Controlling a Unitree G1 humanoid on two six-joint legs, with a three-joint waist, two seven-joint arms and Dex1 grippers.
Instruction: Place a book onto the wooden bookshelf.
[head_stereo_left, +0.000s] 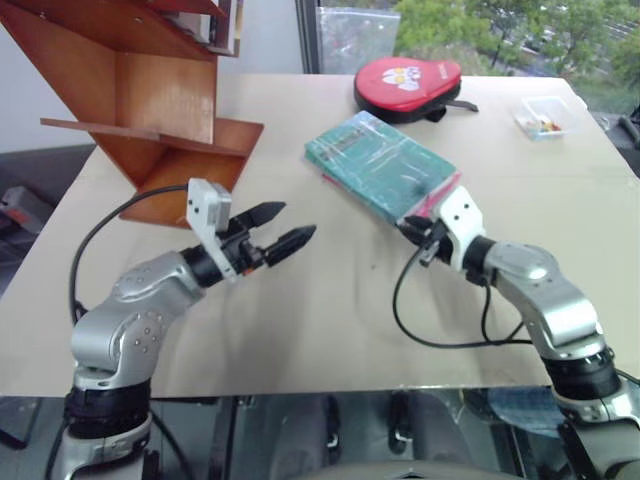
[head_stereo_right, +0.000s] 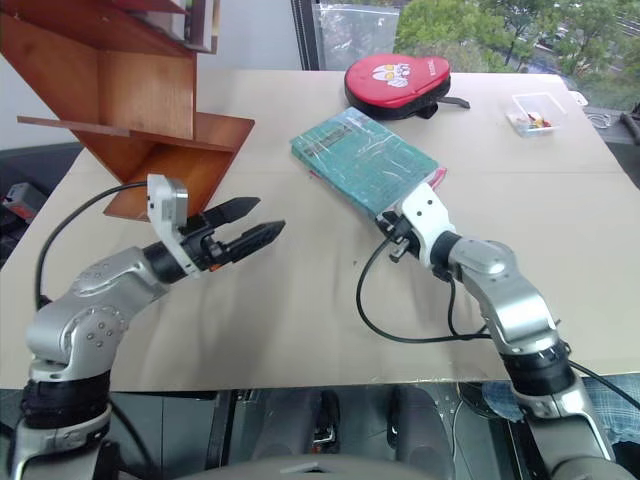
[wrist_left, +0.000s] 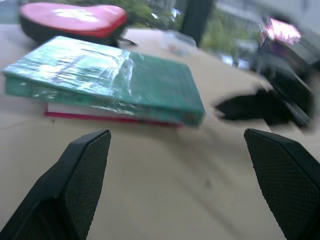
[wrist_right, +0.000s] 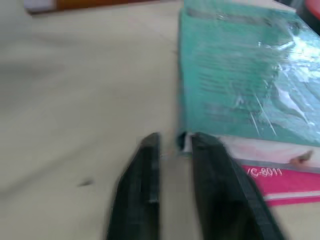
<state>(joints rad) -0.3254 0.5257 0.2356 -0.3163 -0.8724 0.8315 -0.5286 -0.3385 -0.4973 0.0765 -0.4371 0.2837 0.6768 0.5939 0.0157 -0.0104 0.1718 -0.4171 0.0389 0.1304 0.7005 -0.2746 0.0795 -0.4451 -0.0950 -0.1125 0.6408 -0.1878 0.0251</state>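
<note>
The book (head_stereo_left: 381, 164) is lying flat on the worktop (head_stereo_left: 330, 320), stacked on a pink book (wrist_right: 287, 182). My right fingers (wrist_right: 172, 150) are standing slightly parted at its near corner, gripping nothing. My left fingers (head_stereo_left: 285, 228) are spreading wide, well apart from it.

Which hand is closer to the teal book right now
The right hand, which sits right at the near corner of the teal book with its fingers slightly apart. The left hand is open over bare table, well off to the book's left.
</note>
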